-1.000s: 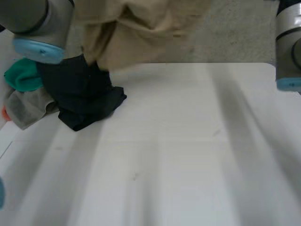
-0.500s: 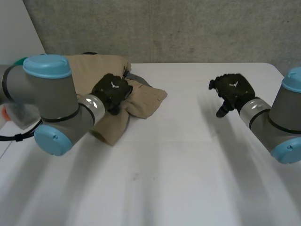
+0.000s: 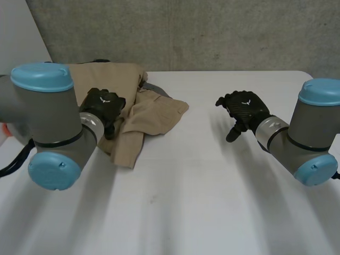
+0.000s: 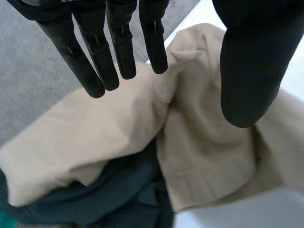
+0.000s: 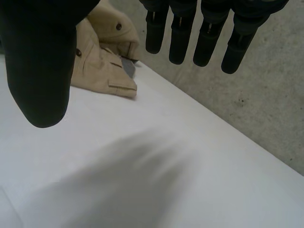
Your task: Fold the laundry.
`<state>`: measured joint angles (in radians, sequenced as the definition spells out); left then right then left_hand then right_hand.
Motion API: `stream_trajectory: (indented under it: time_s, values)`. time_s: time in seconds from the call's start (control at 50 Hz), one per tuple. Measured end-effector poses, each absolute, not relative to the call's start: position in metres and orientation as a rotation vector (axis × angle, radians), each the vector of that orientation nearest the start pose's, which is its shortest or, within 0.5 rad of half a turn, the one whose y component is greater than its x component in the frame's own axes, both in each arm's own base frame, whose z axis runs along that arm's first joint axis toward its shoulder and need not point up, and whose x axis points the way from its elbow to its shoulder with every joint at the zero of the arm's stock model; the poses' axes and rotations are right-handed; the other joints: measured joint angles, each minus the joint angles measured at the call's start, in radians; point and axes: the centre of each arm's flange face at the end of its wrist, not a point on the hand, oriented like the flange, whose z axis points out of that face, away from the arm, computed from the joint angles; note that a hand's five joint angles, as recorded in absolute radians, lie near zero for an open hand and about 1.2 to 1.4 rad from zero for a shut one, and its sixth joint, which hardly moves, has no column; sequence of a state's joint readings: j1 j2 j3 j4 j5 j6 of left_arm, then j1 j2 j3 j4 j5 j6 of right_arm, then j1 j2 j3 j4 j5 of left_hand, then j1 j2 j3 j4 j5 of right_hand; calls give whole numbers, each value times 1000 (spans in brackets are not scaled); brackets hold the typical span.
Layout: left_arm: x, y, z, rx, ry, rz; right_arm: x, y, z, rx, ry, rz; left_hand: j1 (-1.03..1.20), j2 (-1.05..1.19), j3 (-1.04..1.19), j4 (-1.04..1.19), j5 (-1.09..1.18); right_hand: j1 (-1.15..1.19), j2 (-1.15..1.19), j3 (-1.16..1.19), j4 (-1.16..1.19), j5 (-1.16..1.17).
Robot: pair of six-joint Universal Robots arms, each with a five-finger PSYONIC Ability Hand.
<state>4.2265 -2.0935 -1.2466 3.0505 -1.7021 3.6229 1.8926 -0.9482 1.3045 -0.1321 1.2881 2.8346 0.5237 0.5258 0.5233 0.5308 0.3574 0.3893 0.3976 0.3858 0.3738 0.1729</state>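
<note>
My left hand [image 3: 104,104] spreads straight fingers over the crumpled beige fabric garment [image 3: 154,114], while my right hand [image 3: 245,108] hangs loose-fingered above the flat white table [image 3: 202,186].

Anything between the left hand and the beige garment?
Nothing visible does. The left hand hangs open directly over the beige garment; a dark garment lies tucked under the beige one, not between them.

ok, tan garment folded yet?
Not folded. The tan garment lies crumpled in an uneven heap, partly over a dark cloth.
</note>
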Motion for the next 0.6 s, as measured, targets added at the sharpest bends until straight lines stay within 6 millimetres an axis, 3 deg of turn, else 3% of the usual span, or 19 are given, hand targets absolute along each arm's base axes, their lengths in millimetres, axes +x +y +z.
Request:
stream_trajectory:
  time_s: [0.28,0.48,0.54,0.58,0.6]
  values:
    - [-262,-282,211,465,2826,-1690,276,-337,168,-979,2095,-1809,-17,-25,-17,-34,-40,0,0,0,0,0]
    - [-265,-298,185,363,2958,-1570,278,-332,167,-1011,2090,-1808,-57,-65,-60,-78,-81,0,0,0,0,0]
    - [-271,-303,177,372,2963,-1555,278,-331,167,-1014,2090,-1809,60,48,42,32,31,0,0,0,0,0]
    - [-277,-307,170,385,2965,-1543,277,-331,168,-1012,2092,-1813,319,284,286,279,275,0,0,0,0,0]
    - [-280,-308,167,390,2966,-1535,277,-331,168,-1011,2092,-1814,551,512,495,491,485,0,0,0,0,0]
